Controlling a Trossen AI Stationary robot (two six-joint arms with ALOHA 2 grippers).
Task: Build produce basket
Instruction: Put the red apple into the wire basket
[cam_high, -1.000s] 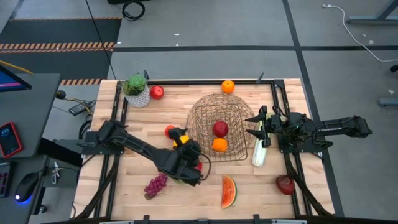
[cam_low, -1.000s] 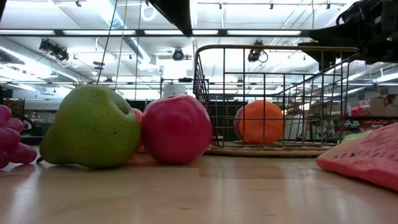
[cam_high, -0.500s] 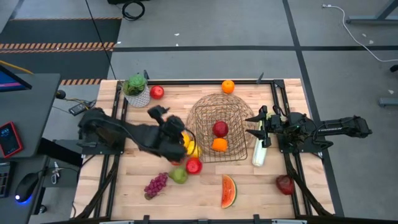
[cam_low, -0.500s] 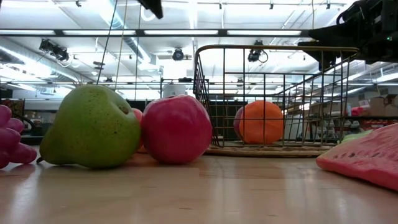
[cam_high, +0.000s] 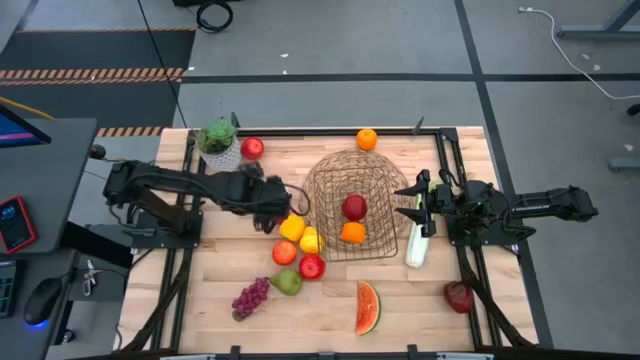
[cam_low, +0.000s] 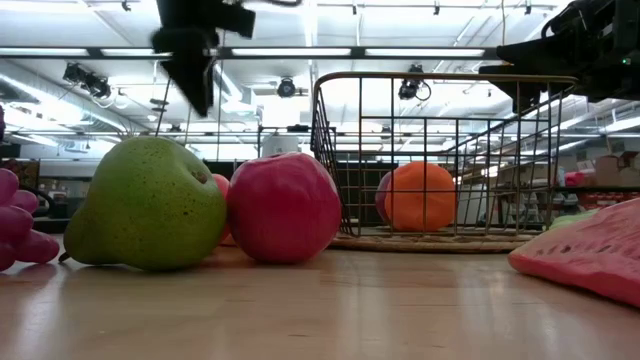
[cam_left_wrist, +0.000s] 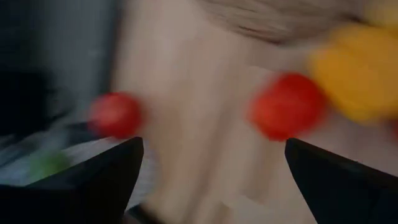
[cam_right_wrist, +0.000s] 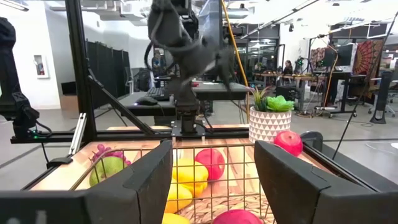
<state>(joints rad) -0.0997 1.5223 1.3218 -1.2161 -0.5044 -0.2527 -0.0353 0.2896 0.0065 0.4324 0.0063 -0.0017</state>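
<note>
Green pear (cam_low: 148, 205), red apple (cam_low: 284, 208), wire basket (cam_low: 440, 160), orange (cam_low: 421, 196) inside

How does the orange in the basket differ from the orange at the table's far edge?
The orange in the basket lies on the mesh floor of the basket, beside a red apple; the orange at the far edge sits on bare table, outside the basket. The first has neighbours touching or nearly so; the second stands alone. Both are orange and look similar in size.
</note>
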